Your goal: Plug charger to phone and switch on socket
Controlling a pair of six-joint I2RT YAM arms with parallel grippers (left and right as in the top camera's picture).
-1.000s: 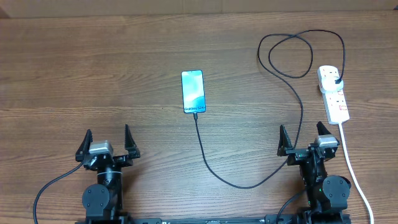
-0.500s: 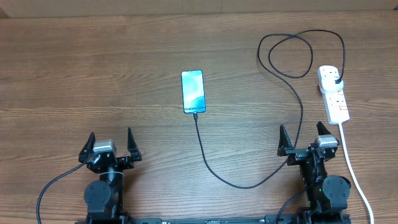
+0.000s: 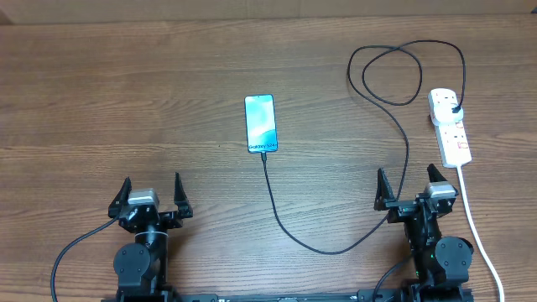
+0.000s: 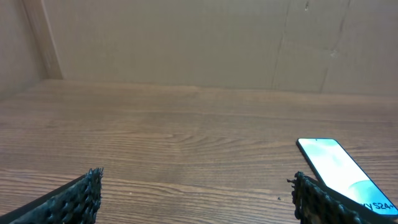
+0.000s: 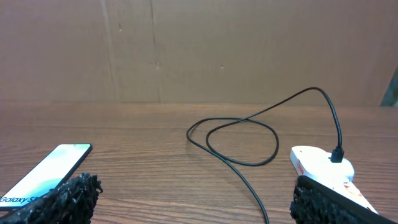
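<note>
The left gripper (image 3: 151, 183) and right gripper (image 3: 407, 176) stand open and empty, apparently because the charger (image 3: 336, 252) already links the phone (image 3: 260, 123), ahead between them, to the socket (image 3: 450, 126) ahead-right of the right gripper.

Left wrist view: the phone (image 4: 336, 165) runs off the bottom right corner, its near end behind a finger (image 4: 320, 202) of the left gripper (image 4: 196, 183). Right wrist view: fingers (image 5: 68, 202) of the right gripper (image 5: 193, 186) cover the phone's near corner and the socket (image 5: 320, 160)'s near part; the charger cable (image 5: 242, 127) leaves the bottom edge. Overhead: the socket's switch positions and the connector (image 3: 263, 155)'s fit in the phone are too small to tell; the white cord (image 3: 480, 239) exits the bottom edge.
</note>
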